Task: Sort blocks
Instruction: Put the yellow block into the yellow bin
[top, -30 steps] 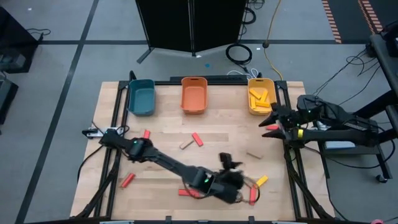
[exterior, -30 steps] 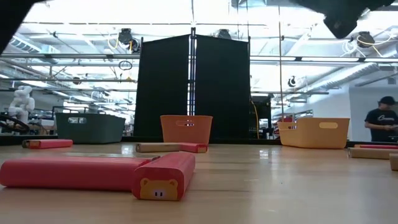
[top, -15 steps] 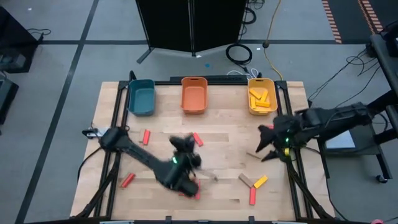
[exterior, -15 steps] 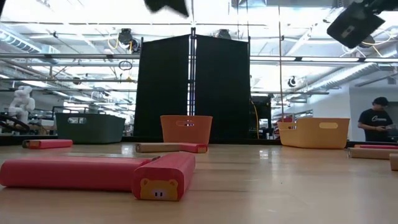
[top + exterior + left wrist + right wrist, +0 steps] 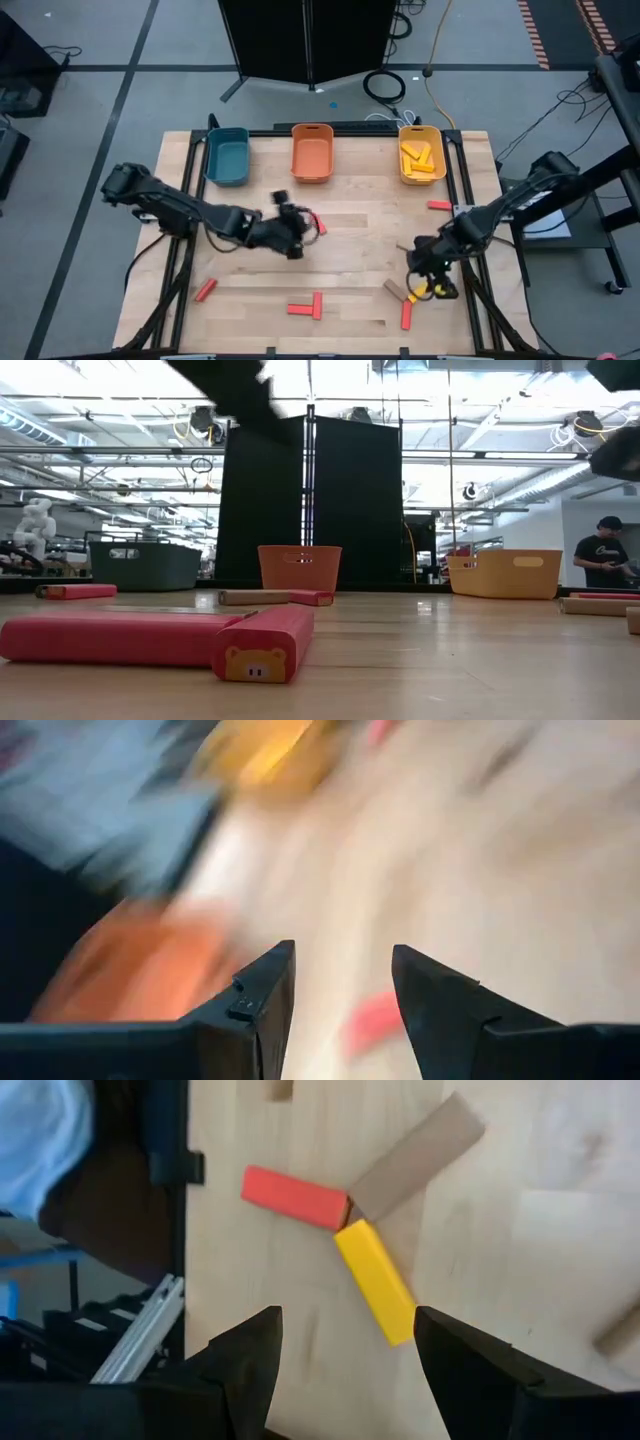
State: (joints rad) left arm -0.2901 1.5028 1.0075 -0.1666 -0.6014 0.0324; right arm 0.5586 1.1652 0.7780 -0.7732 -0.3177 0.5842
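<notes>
Red, yellow and tan blocks lie flat on the wooden table (image 5: 350,260). My left gripper (image 5: 298,220) is open and empty over the table's middle, beside a red block (image 5: 318,223); its wrist view (image 5: 340,970) is blurred. My right gripper (image 5: 425,275) is open and empty above a cluster near the right edge: a yellow block (image 5: 375,1295), a red block (image 5: 295,1197) and a tan block (image 5: 415,1155) that meet at their ends. Several yellow blocks lie in the yellow bin (image 5: 420,155).
A teal bin (image 5: 227,155) and an orange bin (image 5: 312,152) stand along the far edge. Other red blocks lie at the right (image 5: 438,205), the near left (image 5: 205,290) and the near middle (image 5: 305,306). A person stands in the room beyond (image 5: 605,560).
My left gripper has swept from the table's near right toward the left and the far edge, to the middle near the orange bin. My right gripper has gone from beside the yellow bin toward the near edge and down, over the yellow, red and tan cluster.
</notes>
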